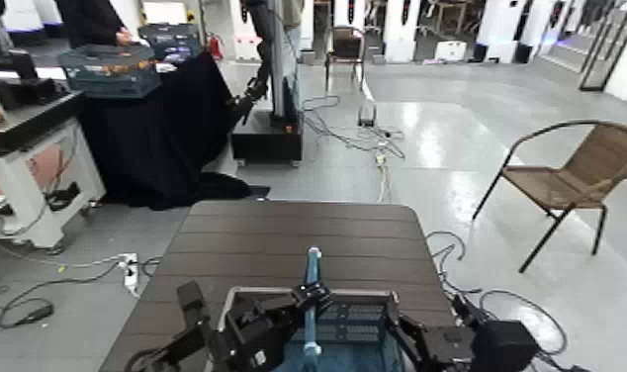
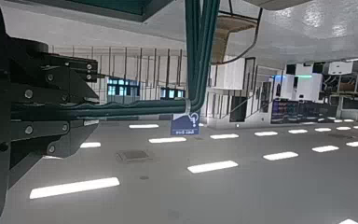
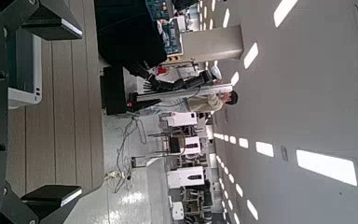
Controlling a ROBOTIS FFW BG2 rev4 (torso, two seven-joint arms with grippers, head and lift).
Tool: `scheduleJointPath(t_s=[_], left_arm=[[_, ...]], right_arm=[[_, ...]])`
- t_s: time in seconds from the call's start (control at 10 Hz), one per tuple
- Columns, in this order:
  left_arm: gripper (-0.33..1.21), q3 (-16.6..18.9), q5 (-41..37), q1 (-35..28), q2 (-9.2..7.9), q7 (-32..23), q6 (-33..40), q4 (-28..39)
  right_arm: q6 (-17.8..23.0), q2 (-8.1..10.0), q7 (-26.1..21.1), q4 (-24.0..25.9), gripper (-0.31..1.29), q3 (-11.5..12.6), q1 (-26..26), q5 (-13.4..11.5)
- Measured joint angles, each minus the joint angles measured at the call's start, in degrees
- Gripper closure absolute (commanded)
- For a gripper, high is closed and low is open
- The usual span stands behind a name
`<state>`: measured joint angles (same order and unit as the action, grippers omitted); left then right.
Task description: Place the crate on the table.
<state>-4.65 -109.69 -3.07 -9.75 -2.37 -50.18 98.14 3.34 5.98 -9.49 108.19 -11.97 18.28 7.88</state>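
The blue-grey crate (image 1: 349,322) sits at the near edge of the dark brown slatted table (image 1: 298,232), and its lower part is cut off by the head view. Its light-blue handle (image 1: 313,277) stands upright. My left gripper (image 1: 306,297) is at the middle of the handle and appears shut on it. In the left wrist view the handle (image 2: 201,56) runs out from the left gripper (image 2: 91,105) against the ceiling. My right gripper (image 1: 402,331) is at the crate's right rim. In the right wrist view the right gripper (image 3: 48,110) is open over the table (image 3: 70,103), beside the crate's rim (image 3: 23,65).
A wicker chair (image 1: 575,173) stands to the right of the table. At the back left is a table draped in black cloth (image 1: 154,119) with a dark teal crate (image 1: 110,71), a person (image 1: 90,20) and another robot's base (image 1: 268,129). Cables (image 1: 377,139) lie on the floor.
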Motion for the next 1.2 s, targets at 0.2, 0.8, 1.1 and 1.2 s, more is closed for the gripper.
scheduleJointPath(t_s=[0.2, 0.8, 1.1, 1.2], left_arm=[[1.20, -0.07, 0.00, 0.01, 0.06, 0.00, 0.11, -0.13], [1.20, -0.18, 0.00, 0.07, 0.09, 0.00, 0.14, -0.31], [1.20, -1.57, 0.00, 2.67, -0.72, 0.98, -0.42, -2.55], [1.20, -2.09, 0.00, 4.22, -1.17, 1.42, -1.15, -4.03]], right_arm=[[0.00, 0.00, 0.00, 0.00, 0.13, 0.01, 0.00, 0.10], [-0.01, 0.00, 0.00, -0.04, 0.13, -0.07, 0.00, 0.20], [-0.04, -0.08, 0.00, -0.17, 0.13, -0.05, 0.00, 0.26], [-0.04, -0.09, 0.00, -0.23, 0.13, -0.07, 0.00, 0.28]])
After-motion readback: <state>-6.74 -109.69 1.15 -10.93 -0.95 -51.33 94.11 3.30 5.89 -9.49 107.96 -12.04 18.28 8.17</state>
